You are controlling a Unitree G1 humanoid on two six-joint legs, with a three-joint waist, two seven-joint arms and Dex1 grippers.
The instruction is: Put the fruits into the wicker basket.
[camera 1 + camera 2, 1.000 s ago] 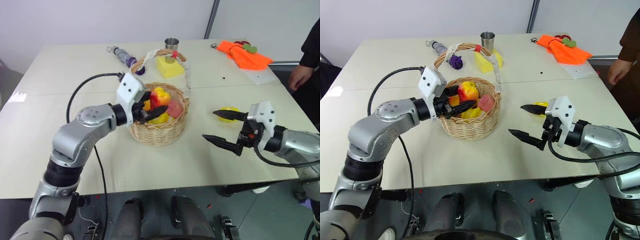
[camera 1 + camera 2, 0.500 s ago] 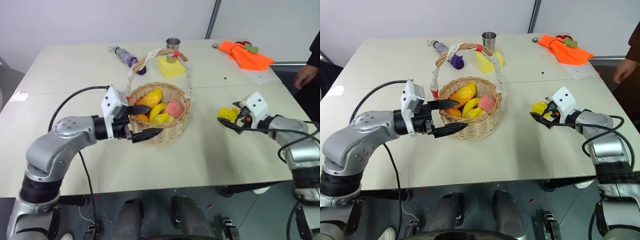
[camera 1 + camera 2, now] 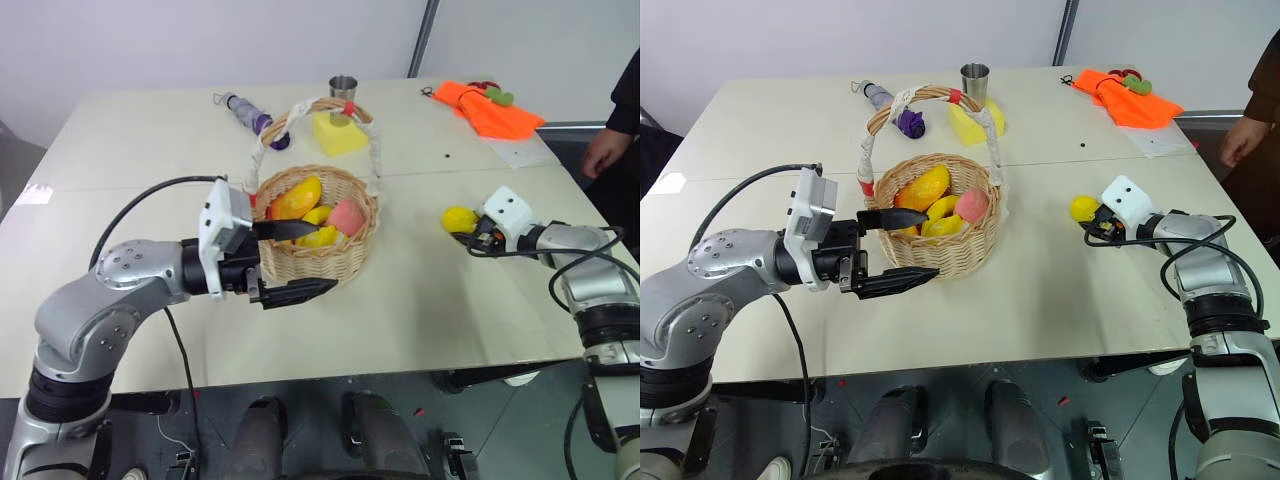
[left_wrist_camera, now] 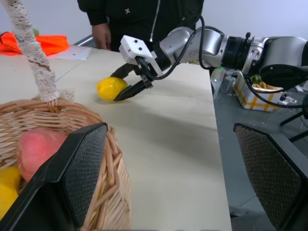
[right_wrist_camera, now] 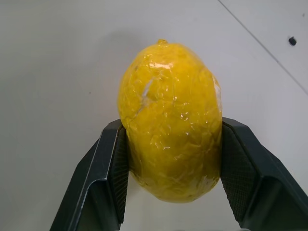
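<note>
The cream table point(image 3: 120, 150) fills most of the head views, with everything else resting on it. Near its middle sits the wicker basket point(image 3: 345, 255), a round woven bowl with a tall arched handle wrapped in white and banded red. Inside it lie several fruits point(image 3: 300, 197): orange-yellow pieces, a plain yellow one and a pink one against the right wall.

The left gripper point(image 3: 290, 260) hangs level just in front of the basket's near-left rim, pointing to the right. Its two black fingers stand wide apart with nothing between them, the upper one reaching over the rim and the lower one lying outside the weave.

At the right side of the table the right gripper point(image 3: 468, 236) is low on the tabletop, and its fingers are clamped against both sides of the yellow lemon point(image 5: 171, 120). The lemon rests on the table, well apart from the basket.

At the far right corner lies an orange cloth point(image 3: 490, 108). Behind the basket stand a yellow sponge block point(image 3: 338, 135) and, just beyond it, a small steel cup point(image 3: 343, 88); a purple object point(image 3: 265, 124) lies to their left. A person's hand point(image 3: 598, 152) shows at the right edge.
</note>
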